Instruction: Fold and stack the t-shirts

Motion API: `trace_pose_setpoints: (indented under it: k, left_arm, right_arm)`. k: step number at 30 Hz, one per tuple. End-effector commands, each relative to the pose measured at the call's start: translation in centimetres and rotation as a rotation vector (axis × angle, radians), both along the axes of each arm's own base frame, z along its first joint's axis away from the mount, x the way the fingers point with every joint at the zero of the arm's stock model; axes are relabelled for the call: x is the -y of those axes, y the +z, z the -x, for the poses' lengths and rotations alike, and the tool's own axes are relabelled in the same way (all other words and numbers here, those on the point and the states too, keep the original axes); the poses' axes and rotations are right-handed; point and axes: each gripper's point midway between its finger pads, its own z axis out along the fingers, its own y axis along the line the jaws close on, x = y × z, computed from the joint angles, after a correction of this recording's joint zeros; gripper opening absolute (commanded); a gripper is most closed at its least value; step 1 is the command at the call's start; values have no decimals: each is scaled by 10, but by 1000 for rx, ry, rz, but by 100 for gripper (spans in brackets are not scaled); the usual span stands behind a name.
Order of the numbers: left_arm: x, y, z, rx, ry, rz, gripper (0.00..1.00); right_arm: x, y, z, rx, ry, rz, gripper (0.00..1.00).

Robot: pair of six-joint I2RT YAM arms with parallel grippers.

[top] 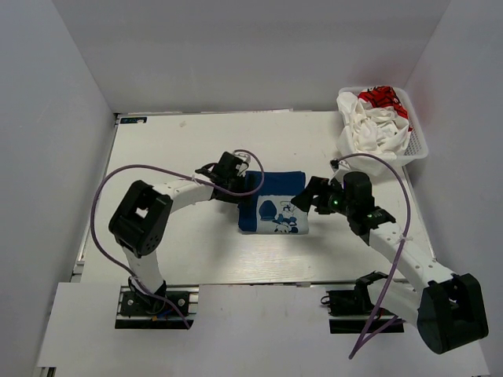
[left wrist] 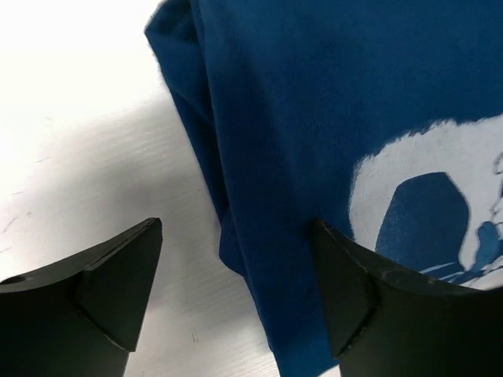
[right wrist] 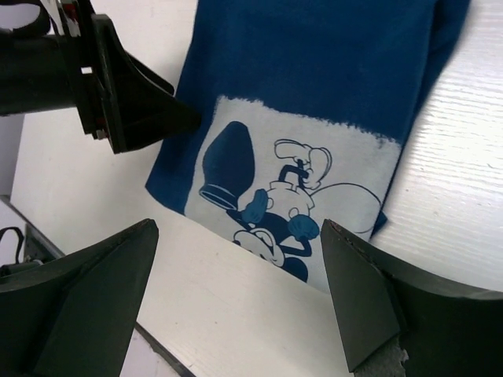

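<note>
Blue t-shirt [top: 273,203] with the white cartoon print is lying folded in the middle of the tabletop [top: 173,149], and the white one with the red graphic [top: 377,129] is bunched up in the mesh basket [top: 418,141] at the far right corner. Left arm's fingers [left wrist: 118,275] are spread wide, low over the blue shirt's left edge, gripping nothing. Right arm's fingers [right wrist: 94,306] are wide open too, hovering above its right side and empty.

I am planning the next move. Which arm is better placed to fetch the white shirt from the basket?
Probably the right. The basket with the white shirt stands far right, just beyond the right gripper, which is open. The left gripper is across the blue shirt, farther away.
</note>
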Motion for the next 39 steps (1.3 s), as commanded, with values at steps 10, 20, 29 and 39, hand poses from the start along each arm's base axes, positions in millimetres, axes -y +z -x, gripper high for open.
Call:
trace_pose_setpoints:
  k: [10, 20, 29, 39]
  left_arm:
    - [31, -23, 0, -94, -134, 77, 26]
    - [-29, 29, -87, 115, -42, -190, 0]
    - [-153, 40, -156, 185, 157, -520, 0]
    - [-290, 50, -220, 182, 347, -639, 0]
  right_arm:
    - [26, -28, -4, -53, -108, 130, 90]
    - [36, -18, -22, -19, -185, 164, 90]
    - [33, -2, -50, 12, -217, 186, 90]
    - [20, -5, -79, -42, -179, 213, 90]
